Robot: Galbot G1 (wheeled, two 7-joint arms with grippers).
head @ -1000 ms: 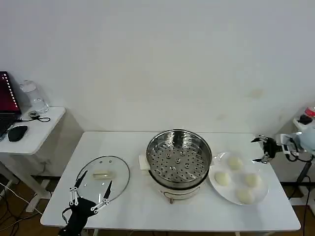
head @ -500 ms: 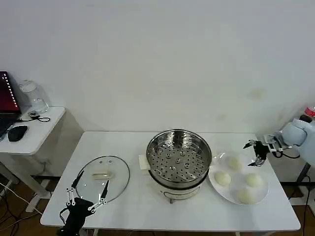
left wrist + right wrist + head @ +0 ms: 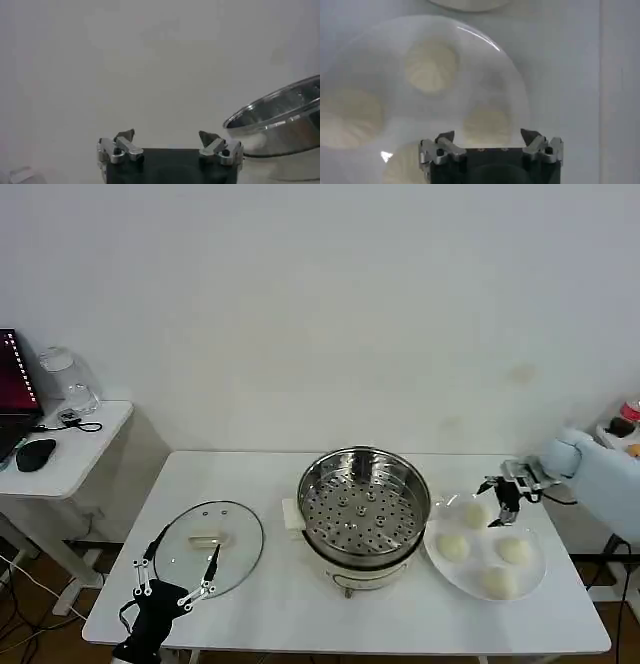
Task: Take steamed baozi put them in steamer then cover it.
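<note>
The white worktop (image 3: 290, 599) carries three big things in a row. Near the left edge lies a round glass lid (image 3: 207, 546) with a pale handle, flat and see-through. In the middle stands the steamer (image 3: 364, 514), a round shiny metal pot with a tray full of little holes inside, on a pale base. Nothing lies in the tray. Just beside the steamer, toward the right edge, sits a flat white plate (image 3: 533, 572) with the steamed baozi (image 3: 453, 547) on it: four small, smooth, cream-white round buns, close together but apart.

The right pincer (image 3: 502, 498) hangs over the back part of the plate, above the bun nearest the back edge, and partly hides that bun in the head view. Its fingers are spread apart and hold nothing. In the right wrist view the right pincer's two dark tips stand wide, with a bun (image 3: 486, 124) between and below them; another bun (image 3: 431, 65) shows its pleated top farther off, and two more are cut off at the picture's edge.

The left pincer (image 3: 176, 577) hangs at the front left corner, over the near rim of the lid, fingers open and empty. In the left wrist view the steamer's shiny rim is cut off at the side.

A small side table (image 3: 70, 454) stands well apart past the left edge, with a clear jar (image 3: 68, 380) and a dark mouse (image 3: 35, 454) on it
</note>
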